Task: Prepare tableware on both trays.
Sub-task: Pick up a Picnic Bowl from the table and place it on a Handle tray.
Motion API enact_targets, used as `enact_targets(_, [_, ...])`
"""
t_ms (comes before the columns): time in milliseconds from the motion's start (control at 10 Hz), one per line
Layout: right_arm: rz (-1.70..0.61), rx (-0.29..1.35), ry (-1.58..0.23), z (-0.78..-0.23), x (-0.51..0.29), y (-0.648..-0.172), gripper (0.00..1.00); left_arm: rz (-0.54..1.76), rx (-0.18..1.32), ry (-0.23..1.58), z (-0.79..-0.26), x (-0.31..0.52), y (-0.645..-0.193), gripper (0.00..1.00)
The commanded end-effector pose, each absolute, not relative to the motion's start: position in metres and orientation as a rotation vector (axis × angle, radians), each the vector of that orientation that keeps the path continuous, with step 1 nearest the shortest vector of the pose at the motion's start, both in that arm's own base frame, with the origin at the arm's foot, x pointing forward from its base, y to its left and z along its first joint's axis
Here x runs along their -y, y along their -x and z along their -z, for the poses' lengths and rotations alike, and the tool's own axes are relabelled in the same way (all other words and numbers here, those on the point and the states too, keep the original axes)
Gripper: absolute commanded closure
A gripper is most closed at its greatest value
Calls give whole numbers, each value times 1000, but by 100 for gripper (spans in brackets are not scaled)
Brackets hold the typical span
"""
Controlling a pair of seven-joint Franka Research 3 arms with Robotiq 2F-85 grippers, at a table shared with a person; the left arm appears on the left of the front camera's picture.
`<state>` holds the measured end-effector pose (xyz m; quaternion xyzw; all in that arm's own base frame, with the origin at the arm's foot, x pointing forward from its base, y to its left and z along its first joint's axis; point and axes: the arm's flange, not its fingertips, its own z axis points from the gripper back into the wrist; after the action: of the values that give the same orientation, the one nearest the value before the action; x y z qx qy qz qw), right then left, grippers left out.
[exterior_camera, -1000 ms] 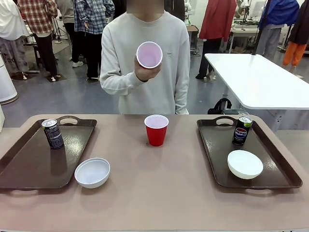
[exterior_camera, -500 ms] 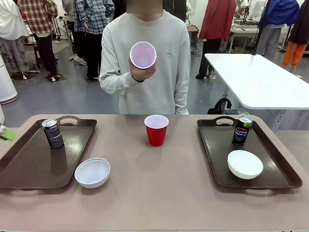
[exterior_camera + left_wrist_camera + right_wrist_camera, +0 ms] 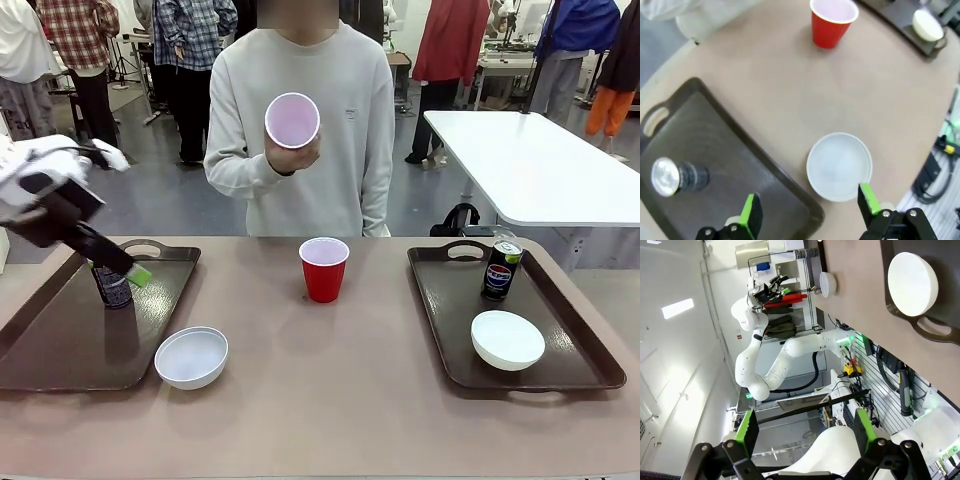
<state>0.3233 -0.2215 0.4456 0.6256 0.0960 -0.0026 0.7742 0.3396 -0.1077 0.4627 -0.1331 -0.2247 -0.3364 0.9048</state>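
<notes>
My left gripper (image 3: 132, 271) hangs open over the left tray (image 3: 60, 340), just in front of the black-green can (image 3: 110, 288). In the left wrist view the open gripper (image 3: 810, 207) frames a white bowl (image 3: 839, 166) lying on the table beside the tray's rim (image 3: 790, 187), with the can (image 3: 675, 176) at the left. That bowl (image 3: 191, 356) is off the tray. A red cup (image 3: 324, 268) stands mid-table. The person holds a second red cup (image 3: 293, 120) at chest height. The right tray (image 3: 440, 330) carries the Pepsi can (image 3: 501, 268) and a white bowl (image 3: 508, 340). My right gripper (image 3: 805, 430) is open and holds nothing.
The person stands at the far side of the table, opposite the middle cup. A white table (image 3: 540, 165) stands behind at the right. In the right wrist view the right tray's handle (image 3: 935, 330) and its bowl (image 3: 912, 284) lie near the table's front edge.
My left arm has swung in from the left edge to above the left tray, near the can. The person's held cup has dropped slightly and shifted left.
</notes>
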Motion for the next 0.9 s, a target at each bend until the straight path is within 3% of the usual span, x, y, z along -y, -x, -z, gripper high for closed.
enact_targets(0, [-8, -209, -1355, -446, 226, -319, 0, 677, 448, 331, -472, 85, -335, 0])
enact_targets(800, [-8, -209, -1355, -446, 226, -319, 0, 656, 459, 339, -469, 87, -338, 0])
